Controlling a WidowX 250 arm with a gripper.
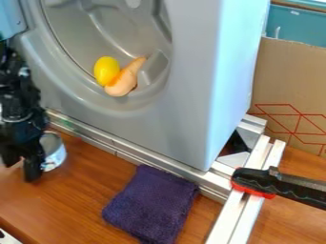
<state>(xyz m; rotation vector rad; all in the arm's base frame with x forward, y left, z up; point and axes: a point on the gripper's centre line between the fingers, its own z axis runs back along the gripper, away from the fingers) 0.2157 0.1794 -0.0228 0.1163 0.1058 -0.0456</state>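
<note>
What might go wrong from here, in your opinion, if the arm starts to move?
The gripper hangs very close to the metal can, so a small sideways move could knock it over. The yellow object and the peach-coloured one sit together in the curved hollow of the grey housing; a bump there might set them rolling.

up top, a big grey casing (191, 95), and down in its round recess, a yellow oval thing (106, 71) touching a peach-coloured, drumstick-like piece (123, 84). along the casing's foot, metal rails (127, 149), then a purple cloth (153, 205) flat on the wooden table (57, 205). over right, a black-and-red clamp (258, 181) at the rails, and beyond, a cardboard box (283, 81) with red lines.
</note>
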